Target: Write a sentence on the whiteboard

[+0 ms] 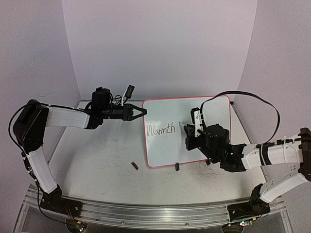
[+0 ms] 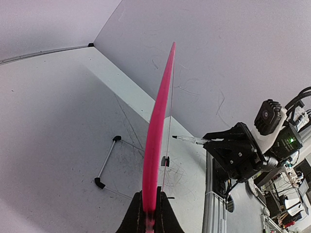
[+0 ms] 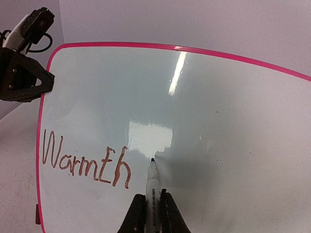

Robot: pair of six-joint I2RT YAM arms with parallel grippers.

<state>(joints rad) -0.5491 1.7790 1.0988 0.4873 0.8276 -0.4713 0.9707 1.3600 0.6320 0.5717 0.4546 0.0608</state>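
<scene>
the whiteboard [image 1: 214, 109] rests on the counter [image 1: 97, 160], its 9 o'clock edge pinched in the closed left claw [image 1: 142, 112]. the right claw [image 3: 152, 200], clamped on a marker [image 3: 152, 180], aims the tip at 12 o'clock, just beside the written word [image 3: 85, 165]; blank board lies toward 3 o'clock.

Whiteboard [image 1: 167, 114] on table [image 1: 97, 155], left fingers [image 2: 132, 218] at its left edge, marker [image 3: 152, 187] tip right of writing [image 3: 85, 165]
</scene>
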